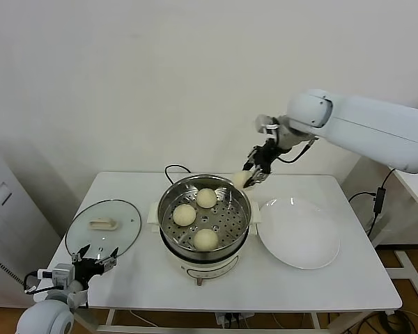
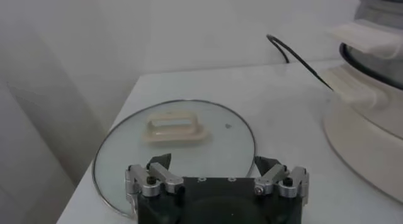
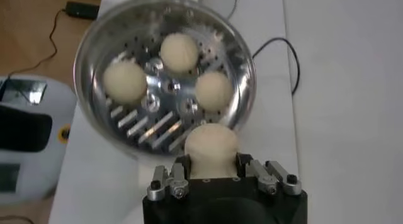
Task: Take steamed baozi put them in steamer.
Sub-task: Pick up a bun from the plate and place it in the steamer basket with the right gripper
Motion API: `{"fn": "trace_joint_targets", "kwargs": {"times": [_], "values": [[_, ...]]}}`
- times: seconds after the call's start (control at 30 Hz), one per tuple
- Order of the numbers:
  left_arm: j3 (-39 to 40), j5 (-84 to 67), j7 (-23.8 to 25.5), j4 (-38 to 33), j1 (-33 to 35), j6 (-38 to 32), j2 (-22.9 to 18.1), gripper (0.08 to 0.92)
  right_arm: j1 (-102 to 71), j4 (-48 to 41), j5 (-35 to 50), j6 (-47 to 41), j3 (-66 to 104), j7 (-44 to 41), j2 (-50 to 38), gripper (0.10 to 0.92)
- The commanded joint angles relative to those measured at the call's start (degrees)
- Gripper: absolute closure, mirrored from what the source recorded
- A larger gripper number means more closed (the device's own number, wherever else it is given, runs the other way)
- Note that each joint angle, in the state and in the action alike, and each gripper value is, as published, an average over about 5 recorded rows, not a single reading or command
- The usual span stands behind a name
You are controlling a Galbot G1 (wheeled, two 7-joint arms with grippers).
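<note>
Up above the far rim of the steamer, the right pincer hangs in the air with the fourth baozi held between its fingers. It is closed about halfway on the soft bun, and in the right wrist view the bun sits snug between the two black fingers. Below the right pincer and a bit toward the robot is the open pot with its holey metal tray. Three buns already lie on that tray, one near the back, one on the robot's left side, one near the front. I think the free spot is on the tray's right side, just under and a little forward of the held bun, so this looks like the last bun to go in. To get there, the pincer would need to come toward the robot over the rim and then go down. The bun is round, so it has no long side to line up. It could bump the shiny rim if it goes down too soon. Off to the pincer's right, the white plate lies on the tabletop with no buns on it. Far away at the front left corner, the left pincer rests wide open, holding nothing, just beside the glass lid. The right arm is much nearer to the pot, so this job is its own.
</note>
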Motion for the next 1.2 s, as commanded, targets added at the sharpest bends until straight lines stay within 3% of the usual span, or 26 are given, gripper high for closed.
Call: {"fn": "trace_joint_targets", "kwargs": {"times": [0.03,0.8,0.9,1.2], "values": [[0.0,0.0,0.0,0.2,-0.1,0.0,-0.1,0.177,-1.6,5.3,4.8,-8.1,-2.2,8.4,3.3,0.567],[0.0,0.0,0.0,0.7,-0.3,0.0,-0.3,0.177,-11.6,6.4,0.0,-10.8,-0.4,15.2,3.6,0.565],[0.1,0.0,0.0,0.7,-0.4,0.0,-0.4,0.177,-12.2,6.1,-0.4,-10.8,-0.1,15.5,3.8,0.52],[-0.1,-0.1,0.0,1.0,-0.2,-0.2,-0.3,0.177,-12.3,5.5,1.7,-10.8,1.6,14.8,3.8,0.277]]}}
